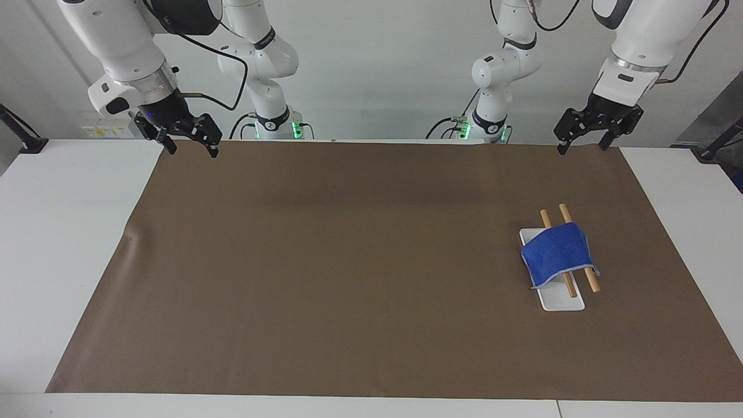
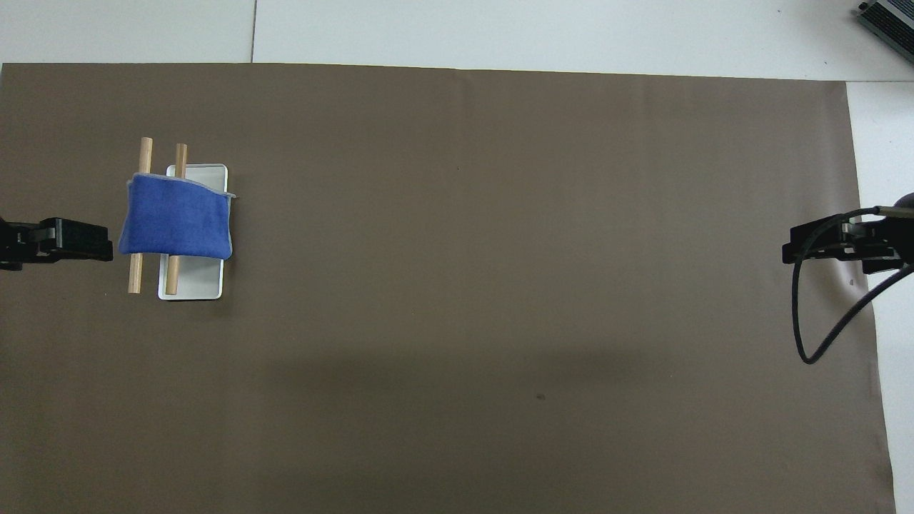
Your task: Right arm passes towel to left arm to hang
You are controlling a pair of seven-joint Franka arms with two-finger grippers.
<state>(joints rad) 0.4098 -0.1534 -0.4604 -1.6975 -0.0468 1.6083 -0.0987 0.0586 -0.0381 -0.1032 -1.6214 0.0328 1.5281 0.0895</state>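
Note:
The royal-blue towel [image 1: 556, 251] lies folded over two wooden rods [image 1: 591, 280] of a small rack with a white base [image 1: 560, 302], toward the left arm's end of the table. It also shows in the overhead view [image 2: 177, 225], draped across both rods [image 2: 145, 153]. My left gripper [image 1: 582, 148] is open and empty, up in the air over the mat at the left arm's end; in the overhead view [image 2: 86, 241] it sits beside the rack. My right gripper [image 1: 193, 150] is open and empty over the middle of the mat's edge at the right arm's end, also seen in the overhead view [image 2: 821, 246].
A brown mat [image 1: 348, 261] covers most of the white table [image 1: 69, 232]. A black cable [image 2: 807, 335] loops down from the right wrist. A grey device [image 2: 889, 18] lies at the table's corner farthest from the robots at the right arm's end.

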